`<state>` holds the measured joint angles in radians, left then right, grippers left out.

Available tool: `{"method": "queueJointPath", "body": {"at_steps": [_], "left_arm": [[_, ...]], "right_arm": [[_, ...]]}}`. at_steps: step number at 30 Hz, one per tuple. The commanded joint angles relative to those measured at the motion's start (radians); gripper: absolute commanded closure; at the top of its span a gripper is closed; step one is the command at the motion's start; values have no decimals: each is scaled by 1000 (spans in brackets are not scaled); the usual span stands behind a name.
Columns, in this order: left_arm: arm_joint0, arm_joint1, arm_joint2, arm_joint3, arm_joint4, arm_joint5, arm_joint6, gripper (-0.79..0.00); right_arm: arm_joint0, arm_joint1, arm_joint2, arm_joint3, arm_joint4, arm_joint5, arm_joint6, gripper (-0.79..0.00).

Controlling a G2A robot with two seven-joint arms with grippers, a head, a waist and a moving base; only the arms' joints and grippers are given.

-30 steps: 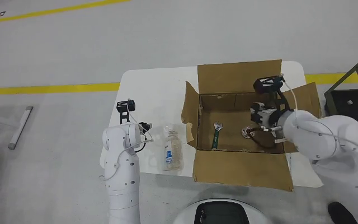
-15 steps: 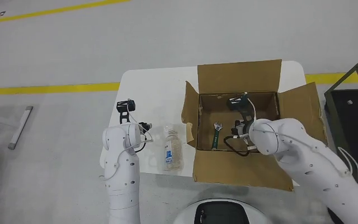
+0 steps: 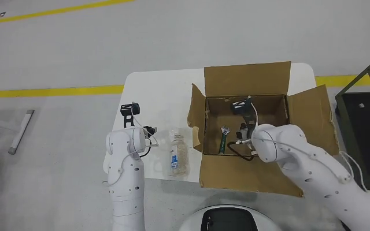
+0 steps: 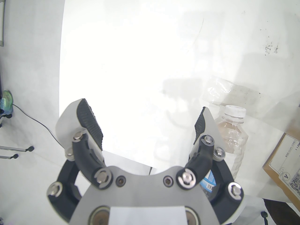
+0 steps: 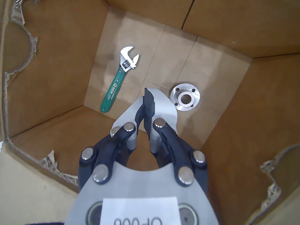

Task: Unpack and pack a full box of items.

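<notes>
Cardboard box (image 3: 245, 79) walls around right fingers (image 5: 150, 104), clenched empty near wrench (image 5: 120, 78), left fingers (image 4: 90, 120) released beside bottle (image 4: 230, 134).

Top-down, the right arm (image 3: 289, 153) hangs over the box (image 3: 248, 78) floor, so the flange (image 5: 185, 97) is covered from up there, and the arm itself runs off the frame's corner. In the left wrist view the bottle (image 4: 232, 132) is half hidden: a finger of the left gripper (image 4: 143, 115) blocks its lower body and most of the label, and the box is cropped to one corner. In the right wrist view the box walls and torn flaps are cropped too. The grey bar (image 3: 21, 131) on the floor is too small to identify.
</notes>
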<state>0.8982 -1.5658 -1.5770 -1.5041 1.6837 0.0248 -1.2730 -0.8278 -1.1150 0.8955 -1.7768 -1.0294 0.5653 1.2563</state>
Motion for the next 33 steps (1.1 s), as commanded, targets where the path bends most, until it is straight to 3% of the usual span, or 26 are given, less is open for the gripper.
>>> {"method": "queueJointPath", "body": {"at_steps": [1, 3, 5, 7, 9, 13, 15, 30, 33], "left_arm": [[0, 0, 0, 0, 0, 0, 0, -785], [0, 0, 0, 0, 0, 0, 0, -785], [0, 0, 0, 0, 0, 0, 0, -785], [0, 0, 0, 0, 0, 0, 0, -785], [0, 0, 0, 0, 0, 0, 0, -785], [0, 0, 0, 0, 0, 0, 0, -785], [0, 0, 0, 0, 0, 0, 0, -785], [0, 0, 0, 0, 0, 0, 0, -785], [0, 0, 0, 0, 0, 0, 0, -785]], "right_arm": [[29, -17, -33, 35, 6, 10, -11, 0], [62, -38, -72, 77, 2, 15, -17, -25], [94, -59, -103, 120, 5, 23, -24, -102], [118, -79, -129, 173, 18, 31, -32, -74], [139, -100, -144, 223, 51, 40, -41, -135], [171, -132, -174, 291, 68, 51, -53, -157], [179, -144, -185, 319, 72, 54, -56, -234], [184, -204, -199, 408, 63, 51, -52, -348], [185, -210, -188, 415, 57, 45, -47, -419]]}}
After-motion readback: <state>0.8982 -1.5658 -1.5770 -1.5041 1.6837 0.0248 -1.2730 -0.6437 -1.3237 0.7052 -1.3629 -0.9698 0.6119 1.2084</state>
